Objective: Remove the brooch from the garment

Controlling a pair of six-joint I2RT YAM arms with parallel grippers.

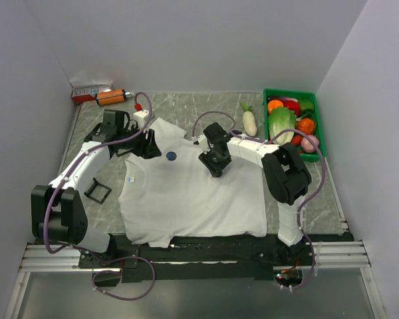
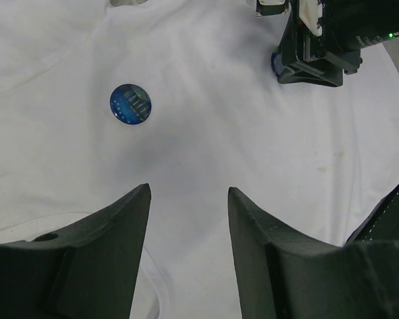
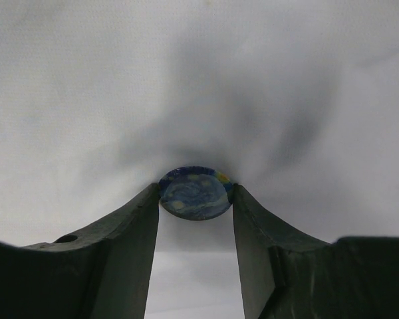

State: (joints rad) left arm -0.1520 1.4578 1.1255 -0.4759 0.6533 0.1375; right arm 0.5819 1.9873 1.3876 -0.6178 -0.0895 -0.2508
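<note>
The right fingers (image 3: pixel 136 226) pinch a round brooch (image 3: pixel 195 193) against the white garment (image 3: pixel 86 80).
Low-centre in the right wrist view, the brooch is a glossy dark-blue disc with pale swirls and a yellow fleck. The left fingers (image 2: pixel 120 219) stand spread over the garment, with a second blue disc (image 2: pixel 130 104) at upper left of their view.

t-shirt (image 2: pixel 206 146) with a blue disc on it lies open ahead of your left gripper (image 2: pixel 188 193). the right gripper (image 1: pixel 214 167) stands in the way at far right.
</note>
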